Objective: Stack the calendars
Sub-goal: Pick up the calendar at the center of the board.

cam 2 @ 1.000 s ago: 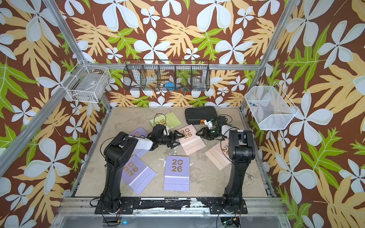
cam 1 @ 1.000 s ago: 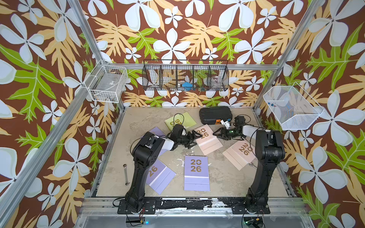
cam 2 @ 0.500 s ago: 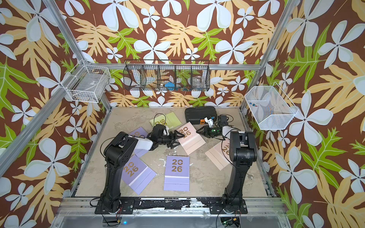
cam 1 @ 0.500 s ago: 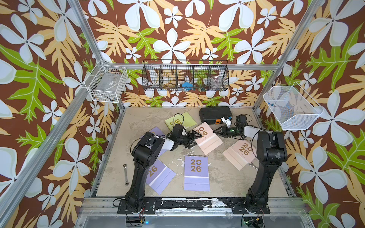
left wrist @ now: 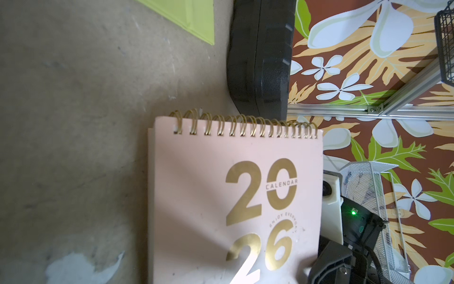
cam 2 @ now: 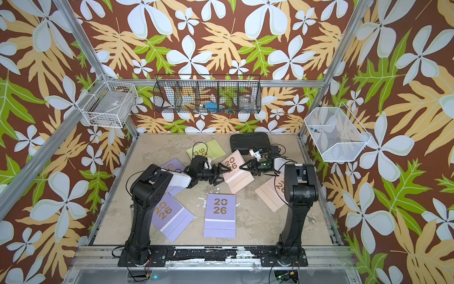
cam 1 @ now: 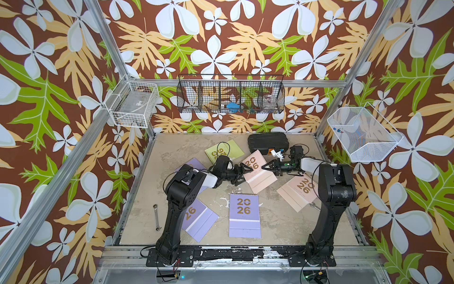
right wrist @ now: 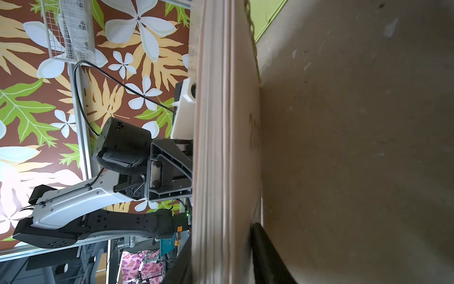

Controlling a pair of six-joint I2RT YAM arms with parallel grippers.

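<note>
Your table (cam 1: pixel 172 152) is a flat beige slab, mottled and scuffed, with flecks of white paint toward the front. At its far edge lies a black case (cam 1: pixel 267 142) of ribbed hard plastic with rounded corners.

Six calendars are spread over the table, none on top of another. They are flat card rectangles with gold wire spirals and gold "2026" on matt pastel covers.
- The front lilac calendar (cam 1: pixel 244 216) lies square in the middle.
- The second lilac calendar (cam 1: pixel 201 221) lies skewed to its left, partly behind your left arm (cam 1: pixel 181 194).
- The third lilac calendar (cam 1: pixel 194 163) shows from under that arm, further back.
- The right pink calendar (cam 1: pixel 297 194) lies at an angle by your right arm (cam 1: pixel 334 194).
- The green calendar (cam 1: pixel 224 150) lies near the back, beside the case.
- The middle pink calendar (cam 1: pixel 258 172) lies between the two grippers.

A small metal wrench (cam 1: pixel 156 217) lies near the table's left edge.

Both arms stand upright at the front, with their forearms folded low and inward, facing each other. Your left gripper (cam 1: pixel 244 172) is spread wide at the middle pink calendar's left edge and grips nothing; you cannot tell whether its tips touch the card. Your right gripper (cam 1: pixel 264 168) pinches that calendar's right edge. In the right wrist view the layered page edges run between its dark fingers (right wrist: pixel 260 246), one on each face.
</note>
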